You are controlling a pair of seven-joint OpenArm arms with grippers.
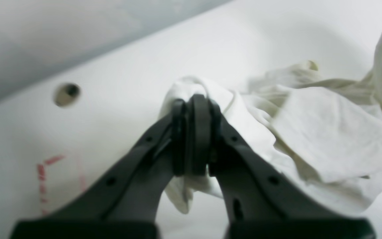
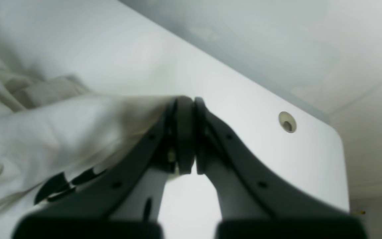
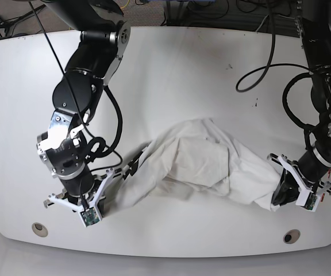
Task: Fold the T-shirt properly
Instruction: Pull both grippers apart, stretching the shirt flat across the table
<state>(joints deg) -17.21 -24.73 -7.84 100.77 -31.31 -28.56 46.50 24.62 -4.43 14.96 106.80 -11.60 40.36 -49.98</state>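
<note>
The cream T-shirt (image 3: 206,161) lies bunched and wrinkled across the front middle of the white table (image 3: 171,75), pulled out between both grippers. My left gripper (image 3: 277,197), on the base view's right, is shut on the shirt's right end. In the left wrist view its tips (image 1: 194,103) pinch a fold of the shirt (image 1: 327,139). My right gripper (image 3: 125,171), on the base view's left, is shut on the shirt's left end. In the right wrist view its tips (image 2: 186,103) clamp the cloth (image 2: 55,132), which spreads to the left.
The table's front edge is close to both grippers, with a round hole near each front corner (image 3: 37,228) (image 3: 291,236). Red marks (image 1: 46,172) are on the table near the left gripper. A black cable (image 3: 263,57) loops over the back right.
</note>
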